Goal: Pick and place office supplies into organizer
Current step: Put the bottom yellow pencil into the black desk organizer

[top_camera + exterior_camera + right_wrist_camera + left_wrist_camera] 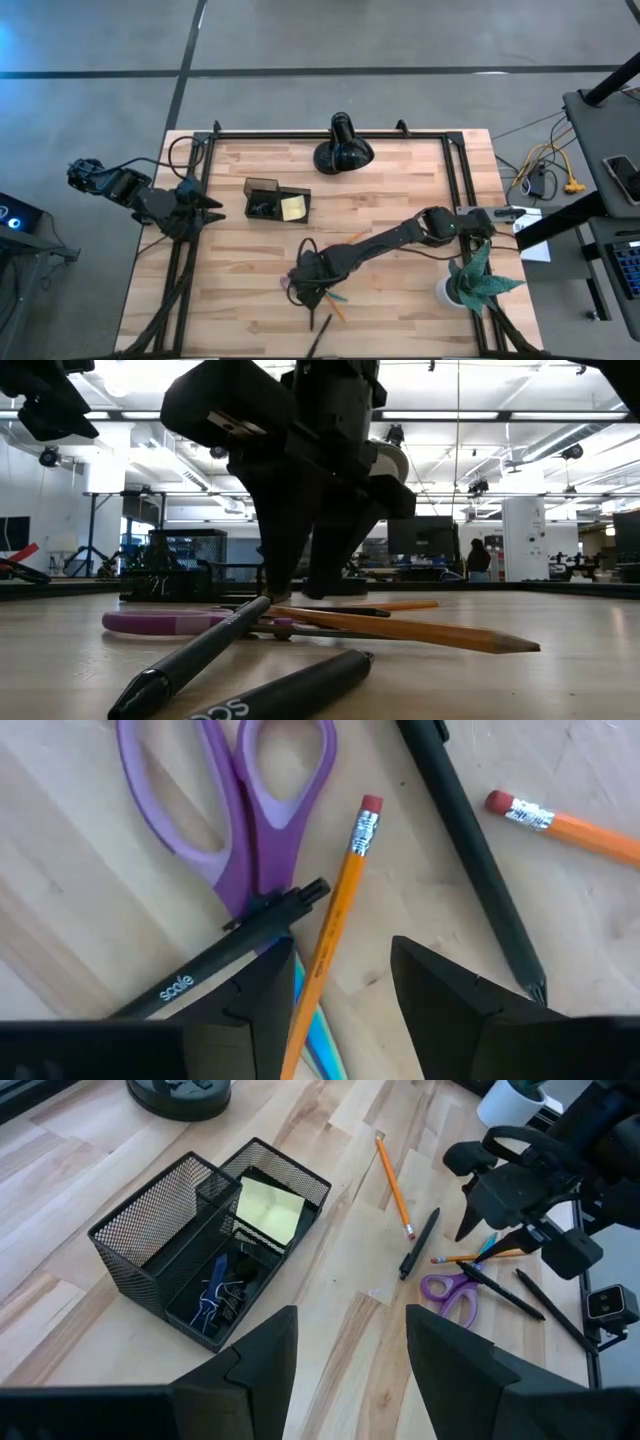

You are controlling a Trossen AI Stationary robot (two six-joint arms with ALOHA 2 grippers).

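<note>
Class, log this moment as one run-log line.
right gripper: open over pencil | left gripper: open, waiting | organizer: holds sticky-note pad

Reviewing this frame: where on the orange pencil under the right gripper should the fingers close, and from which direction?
Probably mid-shaft, coming straight down. The orange pencil lies flat between the open fingers of the right gripper, and its eraser end is clear, but the black pen and purple scissors crowd one side.
</note>
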